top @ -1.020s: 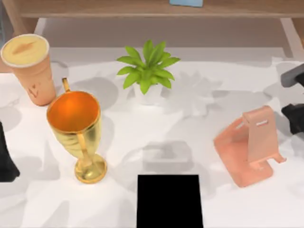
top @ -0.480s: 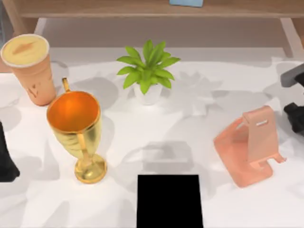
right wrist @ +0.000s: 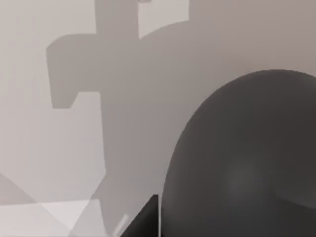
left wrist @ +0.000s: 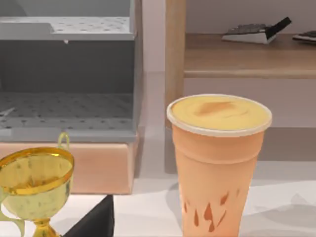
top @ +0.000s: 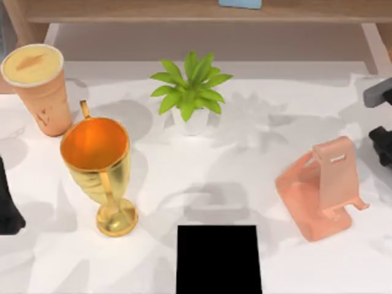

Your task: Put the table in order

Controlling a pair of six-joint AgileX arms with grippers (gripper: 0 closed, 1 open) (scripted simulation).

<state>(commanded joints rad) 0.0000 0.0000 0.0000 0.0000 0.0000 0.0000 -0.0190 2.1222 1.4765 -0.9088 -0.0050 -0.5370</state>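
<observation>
1. Top view: the table (top: 202, 177) is seen as a wide white top spanning the picture, its long axis running left to right, its far edge toward a wooden shelf (top: 184, 11). On it stand a cup (top: 38, 86) at far left, a gold trophy (top: 101, 168) just in front of it, a plant (top: 190, 89) at far centre, a pink stand (top: 321, 187) at right and a black slab (top: 218, 259) at the near edge.

2. Same view: the left arm (top: 7, 208) is seen at the left edge, beside the trophy; the right arm (top: 381, 144) sits at the right edge, just beyond the stand. The state of the left fingers cannot be told — the right ones are gripping a dark rounded body.

3. Left wrist view: the cup is faced squarely, upright and full-looking, with the trophy beside it and a grey rack (left wrist: 66, 74) behind. The cup is judged the likely first pick; it should be approached level at mid-height and kept upright, with the trophy's handle given room.

4. Right wrist view: a dark rounded body (right wrist: 247, 158) is seen above shadowed table; what it is cannot be told. The stand, if taken by this arm, is best gripped across its upright back — not its sloped base.
</observation>
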